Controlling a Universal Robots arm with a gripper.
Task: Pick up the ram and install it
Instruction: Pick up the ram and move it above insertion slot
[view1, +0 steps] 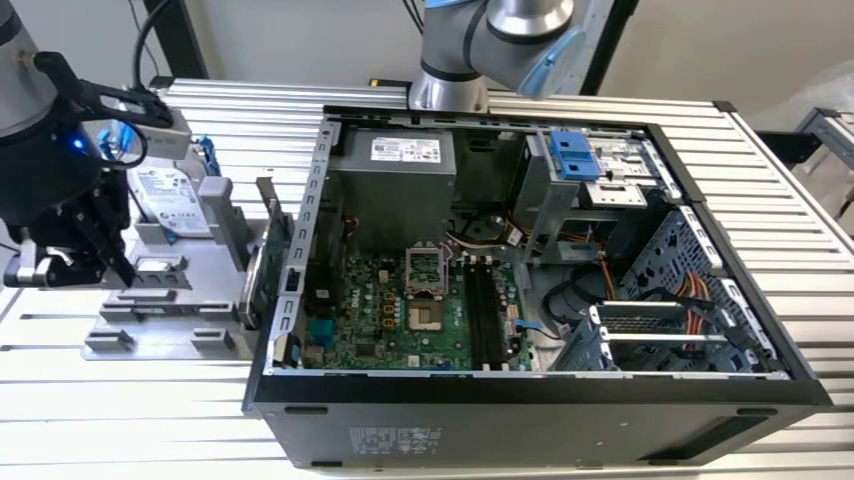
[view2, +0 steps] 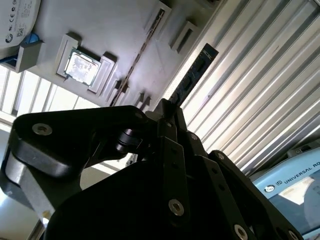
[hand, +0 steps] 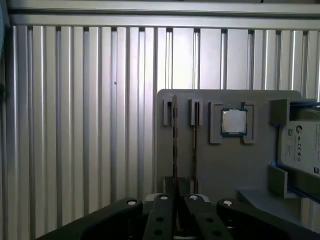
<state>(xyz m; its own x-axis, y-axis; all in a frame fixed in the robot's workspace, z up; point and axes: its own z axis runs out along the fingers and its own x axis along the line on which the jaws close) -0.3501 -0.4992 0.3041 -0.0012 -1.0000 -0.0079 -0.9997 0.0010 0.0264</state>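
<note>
Gripper (view2: 167, 114) clamping ram (view2: 192, 75) by one end, fingers pressing both faces, at grey tray (hand: 235, 165) near processor (hand: 234, 121).

Silver slatted table (view1: 107, 400), stretching edge to edge across the exterior view. Standing on it from centre to lower right of the frame, an open black computer case (view1: 534, 410) with boards and cables exposed. Just beside the case, at the exterior view's left, a flat grey fixture plate (view1: 160, 335) laid straight on the slats. At upper centre, behind the case, the arm's grey base (view1: 447, 90). Table (hand: 75, 125) and fixture plate (hand: 225, 170) again in the first wrist view, and likewise table (view2: 260, 90) and fixture plate (view2: 100, 30) in the second wrist view.
</note>
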